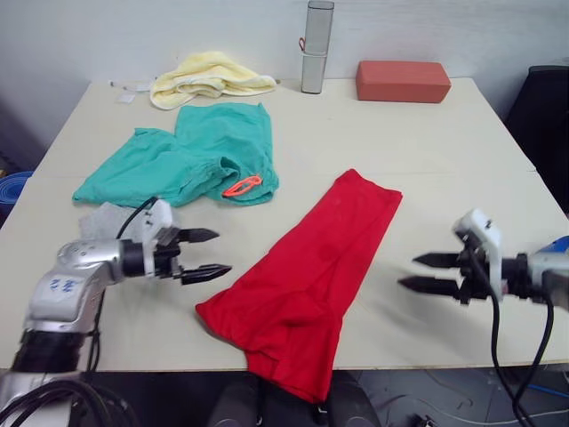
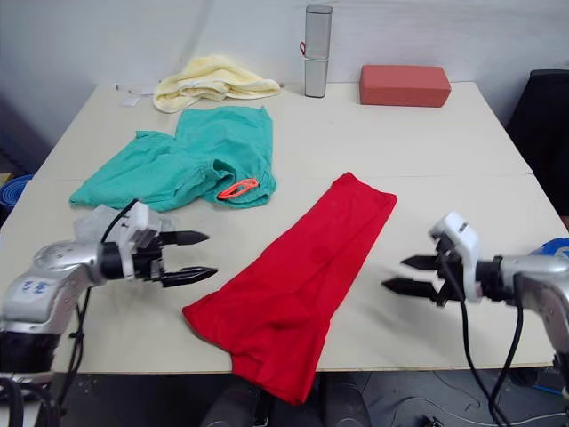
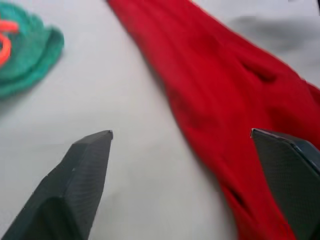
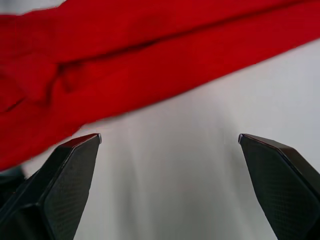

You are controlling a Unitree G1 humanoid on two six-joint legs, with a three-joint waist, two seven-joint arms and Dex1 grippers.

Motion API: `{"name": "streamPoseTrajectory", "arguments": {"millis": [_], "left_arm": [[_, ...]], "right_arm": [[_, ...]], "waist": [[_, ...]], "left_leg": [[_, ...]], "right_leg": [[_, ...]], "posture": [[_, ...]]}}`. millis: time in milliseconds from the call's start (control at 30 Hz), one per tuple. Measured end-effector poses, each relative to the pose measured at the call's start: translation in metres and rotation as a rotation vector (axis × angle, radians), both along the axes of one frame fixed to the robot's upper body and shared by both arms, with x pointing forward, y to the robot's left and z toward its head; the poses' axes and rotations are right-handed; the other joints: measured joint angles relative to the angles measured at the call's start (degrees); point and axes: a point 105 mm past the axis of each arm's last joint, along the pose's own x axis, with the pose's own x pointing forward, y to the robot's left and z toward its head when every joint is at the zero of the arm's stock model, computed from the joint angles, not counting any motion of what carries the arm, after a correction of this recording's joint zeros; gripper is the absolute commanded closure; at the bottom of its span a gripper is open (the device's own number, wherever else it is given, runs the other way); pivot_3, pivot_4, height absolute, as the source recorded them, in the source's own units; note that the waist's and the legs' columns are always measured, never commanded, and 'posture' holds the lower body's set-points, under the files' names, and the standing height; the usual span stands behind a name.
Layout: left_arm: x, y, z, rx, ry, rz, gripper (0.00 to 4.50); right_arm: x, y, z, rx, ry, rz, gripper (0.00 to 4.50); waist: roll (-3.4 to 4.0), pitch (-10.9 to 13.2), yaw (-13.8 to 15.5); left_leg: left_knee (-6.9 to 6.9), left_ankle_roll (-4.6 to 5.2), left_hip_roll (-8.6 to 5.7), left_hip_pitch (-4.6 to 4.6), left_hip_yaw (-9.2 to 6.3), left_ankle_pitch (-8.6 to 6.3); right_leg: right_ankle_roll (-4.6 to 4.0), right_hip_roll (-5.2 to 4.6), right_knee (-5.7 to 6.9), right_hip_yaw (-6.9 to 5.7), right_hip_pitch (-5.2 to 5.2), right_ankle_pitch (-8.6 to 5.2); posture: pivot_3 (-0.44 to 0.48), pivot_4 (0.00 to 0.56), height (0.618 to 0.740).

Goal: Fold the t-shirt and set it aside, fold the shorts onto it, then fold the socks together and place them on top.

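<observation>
The t-shirt (image 1: 307, 276) lies as a long narrow strip running diagonally across the middle of the surface (image 1: 427, 133), its far end toward the right and its near end bunched and drooping over the near edge. It looks already folded lengthwise, so the step in hand seems to be the t-shirt fold, not yet finished.

The left pincer (image 1: 203, 254) hovers just left of the strip's near end, released, with nothing between its fingers. The right pincer (image 1: 425, 272) hovers to the right of the strip, clear of the cloth, also released and empty.

The shorts (image 1: 191, 160) lie spread out on the far left, the orange drawstring (image 1: 242, 186) on the waistband facing the t-shirt. A grey sock (image 1: 105, 219) shows on the left, partly behind the left arm. A yellow towel (image 1: 209, 78), a grey cylinder (image 1: 316, 49) and a red block (image 1: 403, 81) sit along the far edge.

Next, I judge, each pincer should close in on its own side of the strip and grip the long edge there. The bunched hem may make a clean grip awkward.
</observation>
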Motion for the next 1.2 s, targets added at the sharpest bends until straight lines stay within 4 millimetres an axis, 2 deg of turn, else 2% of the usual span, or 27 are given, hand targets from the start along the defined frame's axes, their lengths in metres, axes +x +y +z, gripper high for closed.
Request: {"name": "streamPoseTrajectory", "arguments": {"millis": [67, 167, 233, 267, 367, 600, 767, 800, 933, 1200], "left_arm": [[0.011, -0.020, -0.008, 0.020, 0.004, -0.061, 0.04], [0.026, -0.037, -0.014, 0.045, 0.004, -0.086, 0.04], [0.048, -0.059, -0.012, 0.029, 0.000, -0.075, 0.04], [0.059, -0.076, -0.008, 0.017, -0.008, -0.079, 0.04], [0.076, -0.108, -0.001, 0.014, -0.011, -0.082, 0.04], [0.089, -0.131, -0.025, 0.082, 0.072, -0.038, 0.04], [0.094, -0.143, -0.025, 0.087, 0.103, -0.022, 0.04], [0.093, -0.146, -0.026, 0.080, 0.114, -0.024, 0.22], [0.090, -0.154, -0.030, 0.074, 0.149, -0.037, 1.23], [0.089, -0.157, -0.037, 0.080, 0.154, -0.030, 3.70]], "right_arm": [[-0.009, 0.015, -0.007, 0.019, 0.022, -0.007, 0.00], [-0.013, 0.022, -0.012, 0.008, 0.022, -0.041, 0.00], [-0.016, 0.033, -0.017, 0.025, 0.029, -0.052, 0.00], [-0.020, 0.044, -0.019, 0.042, 0.042, -0.039, 0.00], [-0.029, 0.065, -0.026, 0.063, 0.068, -0.025, 0.00], [-0.035, 0.084, -0.030, 0.049, 0.062, -0.069, 0.00], [-0.035, 0.084, -0.031, 0.030, 0.060, -0.095, 0.00], [-0.035, 0.084, -0.031, 0.029, 0.059, -0.098, 0.00], [-0.034, 0.085, -0.033, 0.023, 0.054, -0.123, 0.89], [-0.026, 0.081, -0.042, -0.011, 0.019, -0.152, 3.73]], "waist": [[-0.01, 0.0, 0.1], [-0.05, 0.0, 0.3], [-0.14, 0.1, 1.0], [-0.15, 0.1, 1.6], [-0.16, 0.1, 1.7], [-0.24, 0.0, 1.4], [-0.35, 0.0, 1.6], [-0.35, 0.0, 1.6], [-0.39, -0.1, 1.6], [-0.44, -0.1, 1.6]], "left_leg": [[0.01, -0.05, -0.02, 0.00, 0.00, 0.03], [0.06, -0.10, -0.03, -0.04, -0.01, 0.07], [0.25, -0.06, -0.04, -0.15, -0.13, 0.08], [0.39, -0.07, -0.05, -0.25, -0.15, 0.08], [0.63, -0.10, -0.09, -0.61, -0.17, 0.09], [0.70, -0.08, -0.13, -0.79, -0.12, 0.17], [0.72, 0.23, -0.19, -0.73, -0.14, 0.06], [0.72, 0.22, -0.19, -0.73, -0.15, 0.06], [0.72, 0.21, -0.20, -0.73, -0.17, 0.07], [0.71, 0.07, -0.20, -0.69, -0.18, 0.15]], "right_leg": [[0.01, 0.01, 0.03, -0.02, -0.01, 0.00], [0.01, 0.03, 0.07, -0.02, -0.05, 0.01], [0.02, 0.04, 0.12, -0.16, -0.05, 0.01], [0.05, 0.05, 0.17, -0.19, -0.07, 0.03], [0.19, 0.05, 0.19, -0.21, -0.23, 0.10], [0.28, 0.10, 0.27, -0.19, -0.39, 0.15], [0.29, 0.04, 0.24, -0.18, -0.37, 0.16], [0.29, 0.04, 0.25, -0.18, -0.38, 0.16], [0.29, 0.04, 0.31, -0.19, -0.37, 0.16], [0.29, 0.07, 0.32, -0.23, -0.34, 0.16]], "posture": [[0.000, 0.150, 0.740], [0.000, 0.150, 0.740], [0.000, 0.150, 0.740], [0.000, 0.150, 0.740], [0.000, 0.150, 0.740], [0.000, 0.150, 0.740], [0.000, 0.150, 0.740], [0.000, 0.150, 0.740], [0.000, 0.150, 0.740], [0.000, 0.150, 0.740]]}}
